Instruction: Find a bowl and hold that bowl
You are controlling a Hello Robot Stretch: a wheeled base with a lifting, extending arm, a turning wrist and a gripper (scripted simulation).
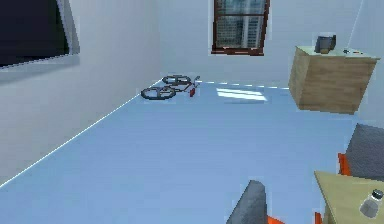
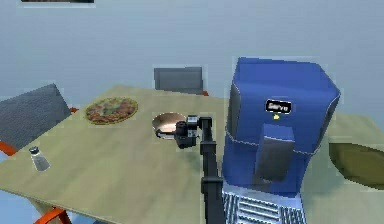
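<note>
Fingers: The gripper [image 2: 182, 132] is seen at the far end of the arm [image 2: 209, 165], low over the tabletop. How the fingers are set cannot be told, nor whether anything is held, since a thing lies on the table right at them.

Bowl: A round, brownish bowl [image 2: 166, 122] with a pale rim is seen resting on the table [image 2: 120, 170], near its middle.

Deciding relation: From the fingers, the bowl is placed at about ten o'clock in the arm side view, just beside them; whether it is touched cannot be made out. Being round, it offers no long axis, so the near rim is judged the part to be taken.

In the way: Nothing is seen between fingers and bowl. A tall blue machine [image 2: 280, 115] is stood close by the arm at three o'clock, and is judged the thing to be minded should the arm be swung.

Around the table: A pizza [image 2: 111, 110] is laid beyond the bowl at ten o'clock. A shaker [image 2: 38, 158] is set near the table's edge at eight o'clock. A dark dish [image 2: 360, 163] is seen at four o'clock, past the machine. A grey chair [image 2: 180, 78] is drawn up at twelve o'clock and a second grey chair [image 2: 35, 112] at nine.

Room ahead: In the forward view, what looks like a bicycle [image 1: 168, 88] is laid on the floor at eleven o'clock, a window [image 1: 240, 25] is set at twelve, and a wooden cabinet [image 1: 333, 80] is stood at two.
</note>
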